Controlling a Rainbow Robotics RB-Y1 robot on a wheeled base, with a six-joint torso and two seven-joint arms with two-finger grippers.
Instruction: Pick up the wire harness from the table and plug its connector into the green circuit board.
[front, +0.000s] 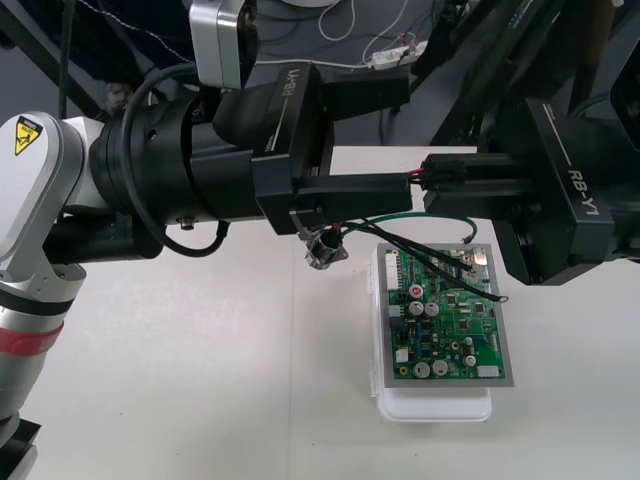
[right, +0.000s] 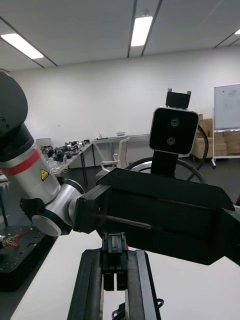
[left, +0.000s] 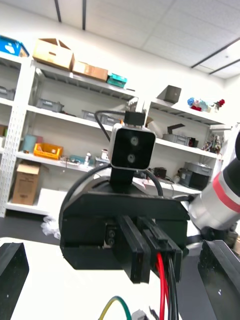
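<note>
When you read the front view, the left gripper (front: 403, 190) and the right gripper (front: 432, 187) stood tip to tip above the table (front: 180, 380), just past the far edge of the green circuit board (front: 447, 318). You could read "RB-Y1" in white on the body of each gripper. A yellow triangular warning label (front: 28, 135) with a lightning bolt sat on a pale link of the left arm. The print on the board was too small to read.

Right gripper: in the right wrist view its fingers (right: 92, 287) stood narrow, clamped on the small black plug (right: 115, 262) of the wire harness (front: 420, 215). In the left wrist view the red and black wires (left: 162, 285) ran out from between those fingers.

Left gripper: in the left wrist view its fingers (left: 11, 272) stood wide apart, one on either side of the right gripper. They held nothing that you could see.

Harness: it was held clear of the table, and the plug was not in the board. The green wire (left: 116, 302) arched below the two grippers. A black wire (front: 470, 278) passed over the board toward its right edge. The round metal socket (front: 325, 250) hung under the left gripper's fingers, to the left of the board.

Board: it lay flat on its white base (front: 435, 405).
</note>
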